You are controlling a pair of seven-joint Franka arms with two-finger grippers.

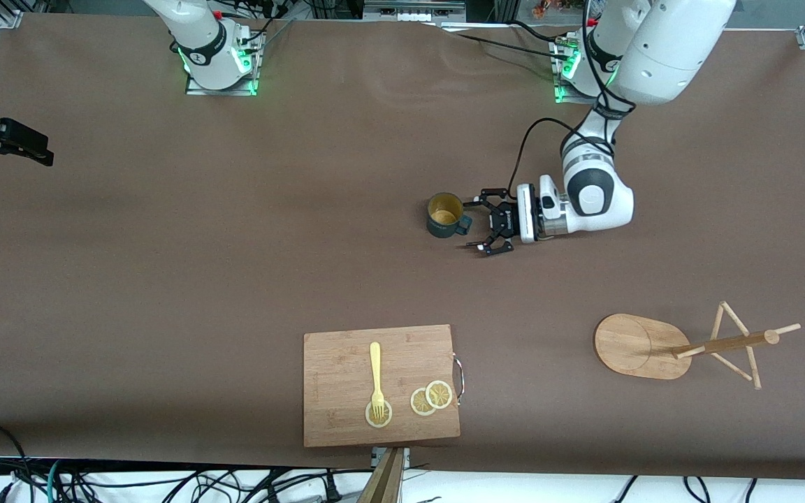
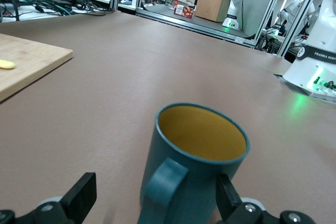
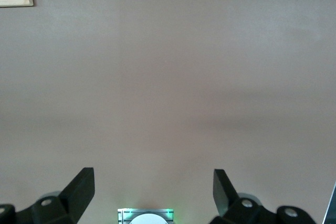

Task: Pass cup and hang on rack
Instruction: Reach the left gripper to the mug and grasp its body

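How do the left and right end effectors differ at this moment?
The left end effector sits low by the table with the cup's handle between its open fingers; the right end effector has only bare table under it. The left arm is reaching out; the right arm waits, its end effector at the left edge of the front view. Both are open and hold nothing.

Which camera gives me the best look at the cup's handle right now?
The left wrist view: the cup stands large in the frame with its handle facing the camera, between the open left gripper fingers. The front view shows the handle only small, pointing toward that gripper. The right wrist view shows bare table, no cup.
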